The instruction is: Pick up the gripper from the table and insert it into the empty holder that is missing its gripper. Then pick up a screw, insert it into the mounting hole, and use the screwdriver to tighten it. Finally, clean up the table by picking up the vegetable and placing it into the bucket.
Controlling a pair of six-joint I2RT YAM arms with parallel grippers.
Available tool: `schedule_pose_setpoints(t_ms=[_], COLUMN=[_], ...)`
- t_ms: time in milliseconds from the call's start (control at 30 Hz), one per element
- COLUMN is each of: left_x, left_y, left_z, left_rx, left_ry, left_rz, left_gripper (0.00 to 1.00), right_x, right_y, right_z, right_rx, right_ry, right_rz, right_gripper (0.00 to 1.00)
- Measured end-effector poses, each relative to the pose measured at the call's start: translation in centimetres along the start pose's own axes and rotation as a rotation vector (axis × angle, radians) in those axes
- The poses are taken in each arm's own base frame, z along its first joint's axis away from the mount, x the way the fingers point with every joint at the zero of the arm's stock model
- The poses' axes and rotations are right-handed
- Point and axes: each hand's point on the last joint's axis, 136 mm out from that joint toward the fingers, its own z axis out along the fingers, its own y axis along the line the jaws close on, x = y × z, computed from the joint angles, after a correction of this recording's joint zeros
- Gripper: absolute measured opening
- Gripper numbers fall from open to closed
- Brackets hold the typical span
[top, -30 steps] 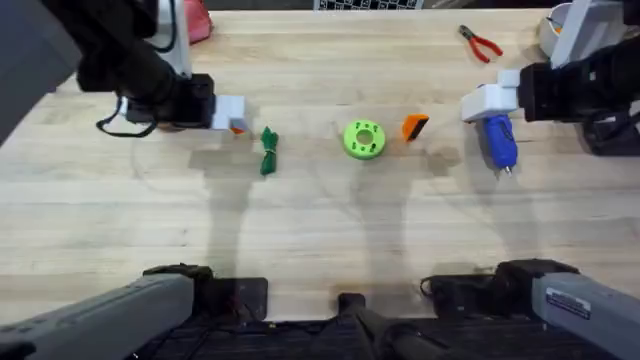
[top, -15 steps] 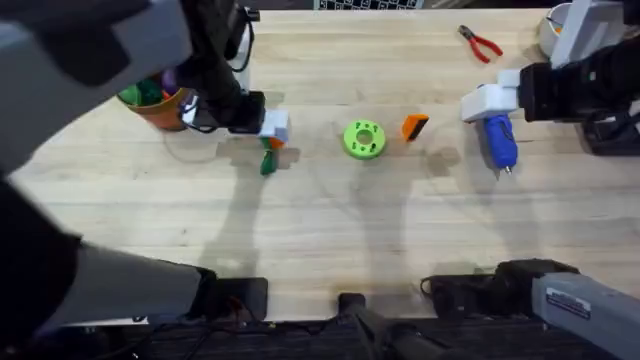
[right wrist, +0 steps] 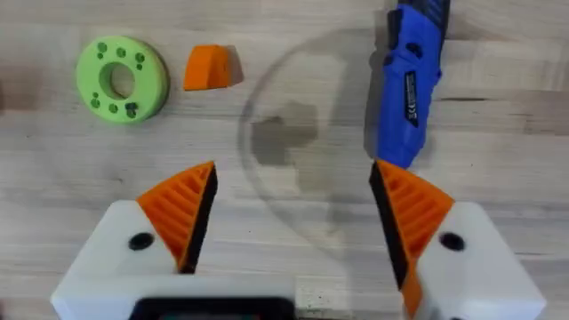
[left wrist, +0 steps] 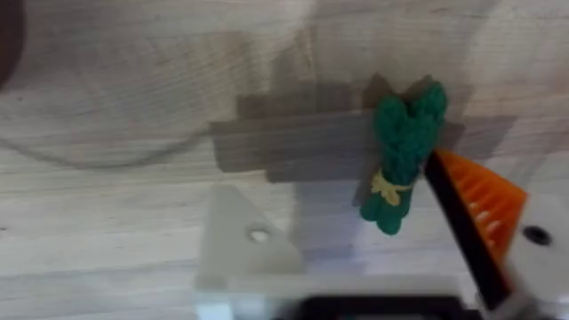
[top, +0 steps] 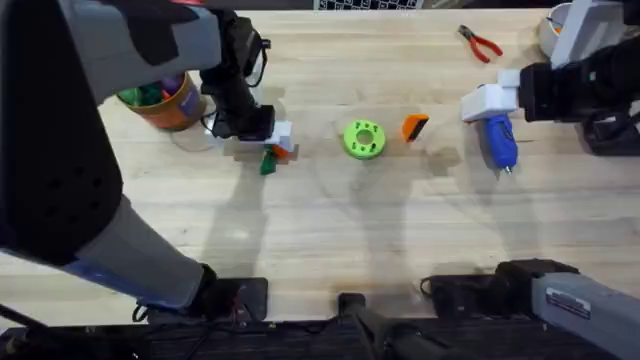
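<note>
L arm reaches fwd from the lower left of the overhead view, big and dark under the cam, its left gripper (top: pixel 278 140) low over the table (top: pixel 330 240) right at the vegetable (top: pixel 268 162), a slim dark green bundle tied w/ a yellowish band. In the left wrist view the vegetable (left wrist: pixel 402 153) lies on the wood betw the two sides of the tool, close against the orange ribbed pad (left wrist: pixel 484 200); the opposite white block holder (left wrist: pixel 240 244) carries no orange tip; fingers stand wide apart, not closed on anything; can't tell if the pad touches the veg. The orange-brown bucket (top: pixel 165 100) sits just behind-left of that gripper, w/ green and other coloured bits inside. The loose orange gripper tip (top: pixel 414 127) lies mid-table just right of the bright green disc (top: pixel 364 139). R side: right gripper (right wrist: pixel 289 222) is spread wide, nothing betw its orange pads (right wrist: pixel 182 209), hovering over bare wood; the blue screwdriver (top: pixel 498 140) lies on the table just by it, bit toward the near edge. Red-handled pliers (top: pixel 481 42) at the far right.
</note>
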Motion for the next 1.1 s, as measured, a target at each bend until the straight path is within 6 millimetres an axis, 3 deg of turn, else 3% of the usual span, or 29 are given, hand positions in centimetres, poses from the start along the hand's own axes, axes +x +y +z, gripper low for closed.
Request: schedule_pose_setpoints(t_ms=[167, 200, 700, 867, 1000, 1100], left_x=[-0.1, -0.2, -0.4, -0.3, 0.8, 1.8], left_y=[-0.4, -0.5, -0.5, -0.9, -1.1, -1.1], left_z=[-0.2, -0.2, -0.9, -5.9, -10.5, -12.5], left_rx=[0.021, 0.023, 0.026, 0.047, 0.069, 0.078], left_ry=[-0.003, -0.004, -0.032, -0.185, -0.323, -0.381], left_rz=[0.002, 0.002, 0.002, 0.017, 0.029, 0.035], left_gripper=[0.055, 0.017, 0.005, 0.005, 0.005, 0.005], right_x=[0.0, 0.0, 0.0, 0.0, 0.0, 0.0], right_y=[0.0, 0.0, 0.0, 0.0, 0.0, 0.0], right_z=[0.0, 0.0, 0.0, 0.0, 0.0, 0.0], right_rx=[0.000, 0.000, 0.000, 0.000, 0.000, 0.000], right_ry=[0.000, 0.000, 0.000, -0.001, 0.000, 0.000], right_rz=[0.000, 0.000, 0.000, 0.000, 0.000, 0.000], right_gripper=[0.994, 0.994, 0.992, 0.994, 0.992, 0.992])
